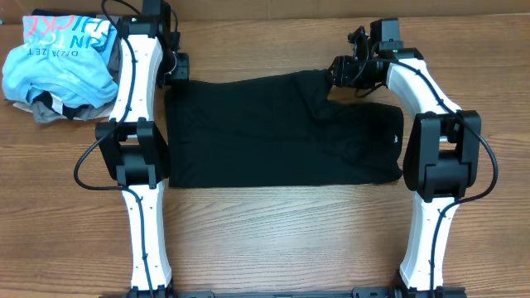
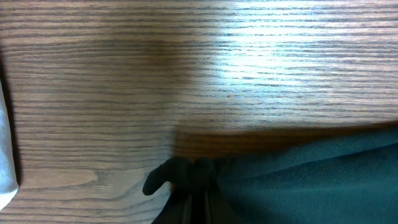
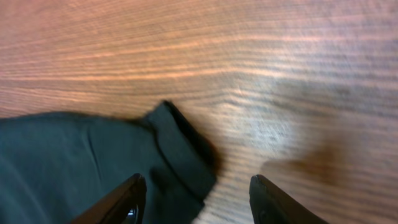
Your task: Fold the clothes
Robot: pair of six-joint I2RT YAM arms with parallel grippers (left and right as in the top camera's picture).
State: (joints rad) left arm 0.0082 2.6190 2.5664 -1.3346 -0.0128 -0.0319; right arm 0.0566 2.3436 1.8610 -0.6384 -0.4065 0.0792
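The clothes are a black short-sleeved shirt lying flat across the middle of the table, with a small white logo near its right edge. My left gripper sits at the shirt's far left corner and is shut on a bunched bit of the black fabric; cloth covers its fingers in the left wrist view. My right gripper is at the far right of the shirt, over a turned-in sleeve. It stands open, and the sleeve hem lies on the table between the fingertips, ungripped.
A pile of other garments lies at the far left corner: a light blue shirt with lettering on top of beige and grey pieces. A pale edge of it shows in the left wrist view. Bare wood lies in front of the shirt.
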